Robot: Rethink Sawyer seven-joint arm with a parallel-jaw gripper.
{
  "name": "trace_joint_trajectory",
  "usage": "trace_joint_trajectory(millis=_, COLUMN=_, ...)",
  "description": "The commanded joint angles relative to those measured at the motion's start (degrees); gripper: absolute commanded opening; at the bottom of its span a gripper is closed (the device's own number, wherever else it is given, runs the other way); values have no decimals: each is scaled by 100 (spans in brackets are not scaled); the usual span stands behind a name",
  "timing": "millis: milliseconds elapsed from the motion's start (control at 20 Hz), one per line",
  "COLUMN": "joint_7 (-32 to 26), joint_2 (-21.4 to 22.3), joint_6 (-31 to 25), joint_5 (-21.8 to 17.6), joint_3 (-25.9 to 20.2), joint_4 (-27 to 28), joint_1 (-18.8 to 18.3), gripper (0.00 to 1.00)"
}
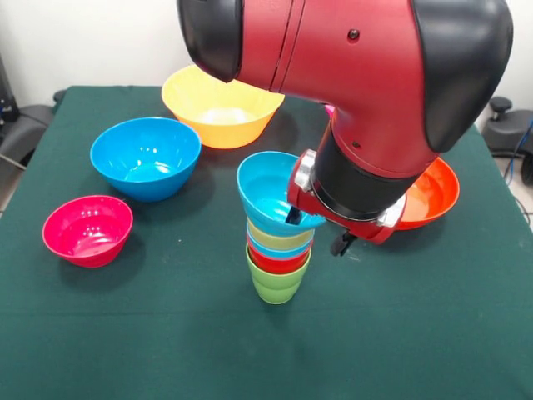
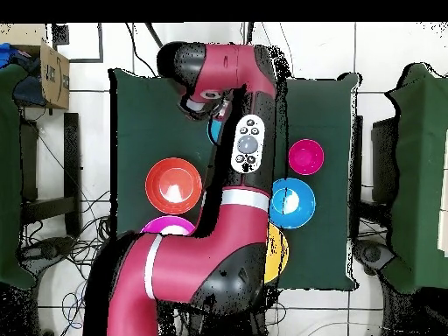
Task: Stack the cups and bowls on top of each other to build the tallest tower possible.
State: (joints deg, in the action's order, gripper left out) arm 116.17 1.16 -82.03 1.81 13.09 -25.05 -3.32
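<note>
The tower stands mid-table: a lime green cup at the base, then red, light blue and yellow cups nested upward. The small light blue bowl sits tilted on top. My gripper is at the bowl's right rim, open, with one finger inside the bowl and the other outside, clear of the wall. In the overhead view the arm hides the gripper and only a sliver of the light blue bowl shows.
On the green table stand the yellow-orange bowl, the medium blue bowl, the small magenta bowl and the red-orange bowl, which is partly behind the arm. The pink bowl shows overhead beside the arm.
</note>
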Motion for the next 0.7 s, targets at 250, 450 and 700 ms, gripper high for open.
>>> trace_joint_trajectory(millis=250, joint_7=67, joint_2=505, joint_6=156, joint_5=-66, joint_3=-283, joint_4=-1522, joint_1=-25, gripper=100)
trace_joint_trajectory(millis=450, joint_7=54, joint_2=814, joint_6=5, joint_5=-60, joint_3=-246, joint_4=-1928, joint_1=-12, gripper=100)
trace_joint_trajectory(millis=700, joint_7=96, joint_2=987, joint_6=72, joint_5=3, joint_3=-331, joint_4=-2121, joint_1=-22, gripper=100)
